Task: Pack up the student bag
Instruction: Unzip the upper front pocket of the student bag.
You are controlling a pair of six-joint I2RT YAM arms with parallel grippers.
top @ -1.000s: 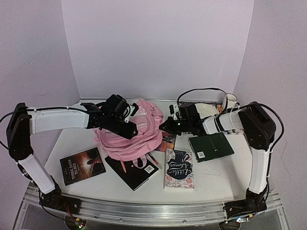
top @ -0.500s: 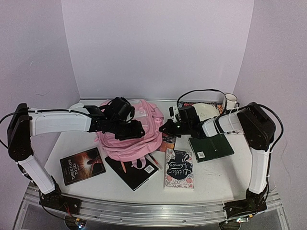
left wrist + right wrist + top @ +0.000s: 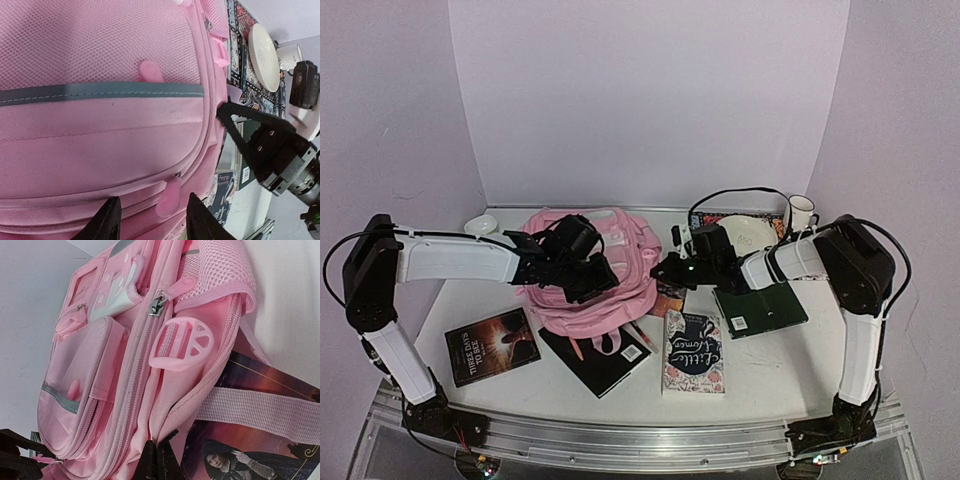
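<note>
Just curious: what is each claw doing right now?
Left gripper: open around a zipper pull.
Right gripper: shut at the edge of the bag; grip on fabric cannot be told.

"Little Women" on the floral book (image 3: 694, 352); "THREE DAYS TO…" on the dark book (image 3: 492, 345)

The white table (image 3: 770, 375) carried the student bag (image 3: 620, 290) centrally, three books (image 3: 600, 362) along its near edge, a mug (image 3: 800, 212) at its far-right corner.
</note>
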